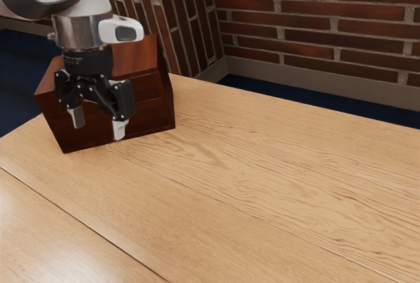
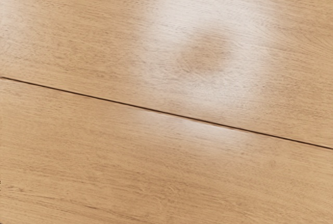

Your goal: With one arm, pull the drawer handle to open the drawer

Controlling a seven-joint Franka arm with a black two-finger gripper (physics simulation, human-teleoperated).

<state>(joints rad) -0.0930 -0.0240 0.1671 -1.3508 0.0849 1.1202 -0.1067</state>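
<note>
A small dark red-brown wooden drawer cabinet (image 1: 147, 92) stands on the table at the exterior view's left, its stacked drawer fronts facing the table's middle. My gripper (image 1: 97, 123) hangs in front of the cabinet, pointing down, above the tabletop. Its two fingers stand well apart with nothing between them, so it is open. The arm and hand cover much of the cabinet's front, and I cannot make out a handle. Under the hand, the wrist view takes in the light wooden tabletop (image 2: 166, 156) with a dark seam (image 2: 166, 114) running across it.
The wide light wooden table (image 1: 262, 184) stretches toward the exterior view's right and front. A red brick wall (image 1: 308, 14) stands behind it, with dark blue floor (image 1: 20, 66) beyond the table's edges.
</note>
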